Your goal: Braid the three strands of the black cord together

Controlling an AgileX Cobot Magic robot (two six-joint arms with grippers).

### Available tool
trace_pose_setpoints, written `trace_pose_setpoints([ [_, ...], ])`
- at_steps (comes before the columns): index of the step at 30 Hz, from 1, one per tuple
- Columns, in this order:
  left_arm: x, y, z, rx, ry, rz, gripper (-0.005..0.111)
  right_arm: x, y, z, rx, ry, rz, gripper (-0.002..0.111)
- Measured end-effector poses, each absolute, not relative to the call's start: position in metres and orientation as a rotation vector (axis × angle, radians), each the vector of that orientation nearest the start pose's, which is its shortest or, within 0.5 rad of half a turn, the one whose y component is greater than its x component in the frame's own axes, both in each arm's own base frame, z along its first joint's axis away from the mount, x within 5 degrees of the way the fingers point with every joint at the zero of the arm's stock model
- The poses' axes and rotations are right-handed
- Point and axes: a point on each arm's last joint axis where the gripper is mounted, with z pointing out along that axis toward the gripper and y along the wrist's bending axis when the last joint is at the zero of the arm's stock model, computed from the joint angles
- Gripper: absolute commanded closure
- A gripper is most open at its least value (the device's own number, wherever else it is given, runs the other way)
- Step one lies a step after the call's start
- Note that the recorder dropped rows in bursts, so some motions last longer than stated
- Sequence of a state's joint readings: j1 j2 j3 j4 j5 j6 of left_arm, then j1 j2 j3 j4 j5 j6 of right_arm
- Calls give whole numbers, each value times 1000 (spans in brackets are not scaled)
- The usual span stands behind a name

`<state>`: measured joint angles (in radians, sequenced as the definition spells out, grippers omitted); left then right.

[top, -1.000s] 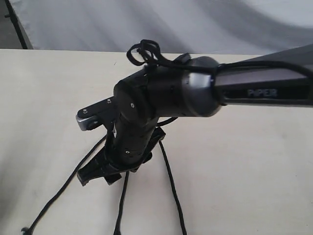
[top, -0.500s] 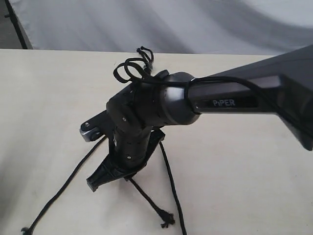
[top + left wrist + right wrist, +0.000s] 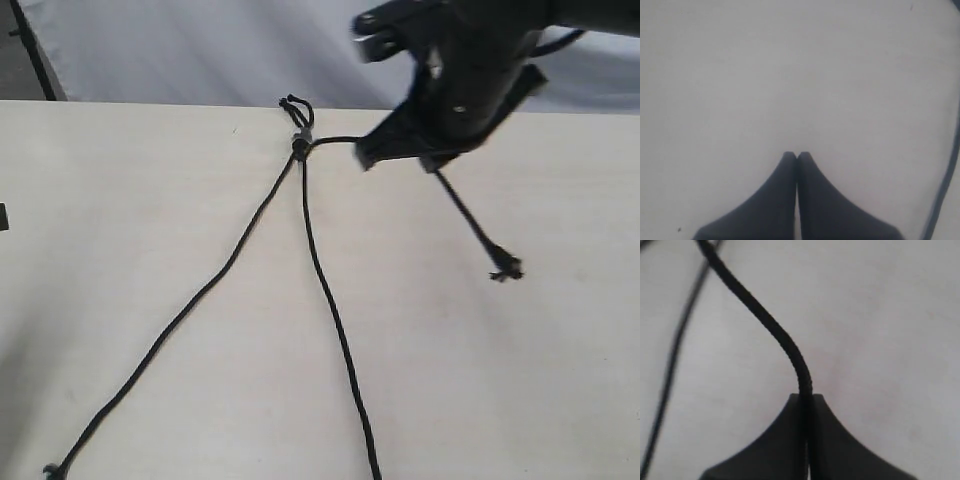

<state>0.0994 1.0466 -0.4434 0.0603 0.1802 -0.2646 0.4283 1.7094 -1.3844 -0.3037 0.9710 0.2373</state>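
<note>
The black cord's knot point(image 3: 297, 146), with its short loops, lies at the back of the cream table point(image 3: 120, 200). From the knot, the left strand point(image 3: 190, 305) runs to the near left and the middle strand point(image 3: 335, 320) runs toward the front edge. The third strand point(image 3: 760, 315) leads right from the knot into my right gripper point(image 3: 805, 397), which is shut on it. Its frayed tip point(image 3: 506, 268) hangs past the right gripper point(image 3: 372, 152), which is raised at the back right. My left gripper point(image 3: 796, 156) is shut with nothing in it, over bare table, a blurred strand point(image 3: 945, 190) beside it.
A grey backdrop point(image 3: 200, 50) rises behind the table's far edge. A small dark part point(image 3: 3, 216) shows at the left edge of the exterior view. A second strand point(image 3: 675, 355) shows blurred in the right wrist view.
My right arm has lifted and swung from the middle of the table to the back right, carrying one strand out to the right. The knot and loops have stayed in place on the table.
</note>
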Motion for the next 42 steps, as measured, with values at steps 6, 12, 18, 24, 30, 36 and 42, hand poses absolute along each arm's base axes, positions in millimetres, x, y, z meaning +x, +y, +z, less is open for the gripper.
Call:
trace_pose_setpoints([
  [6, 193, 1, 227, -232, 2211, -101, 107, 343, 51, 212, -122, 2859, -231, 109],
  [12, 194, -23, 230, -74, 2183, -169, 106, 339, 25, 150, -8, 2920, -175, 109],
  [18, 192, -46, 233, 57, 2156, -241, 92, 343, 25, 118, 29, 2974, -170, 108],
  [24, 193, -47, 235, 53, 2137, -250, 45, 343, 32, 115, 26, 2960, -232, 62],
  [30, 219, -77, 241, 161, 2194, -294, 43, 354, 37, 141, 37, 2943, -326, 46],
  [36, 249, -157, 219, 444, 2380, -338, 43, 357, 32, 209, 43, 2789, -376, 46],
  [42, 274, -244, 183, 669, 2540, -313, 43, 351, 34, 224, 18, 2644, -281, 46],
])
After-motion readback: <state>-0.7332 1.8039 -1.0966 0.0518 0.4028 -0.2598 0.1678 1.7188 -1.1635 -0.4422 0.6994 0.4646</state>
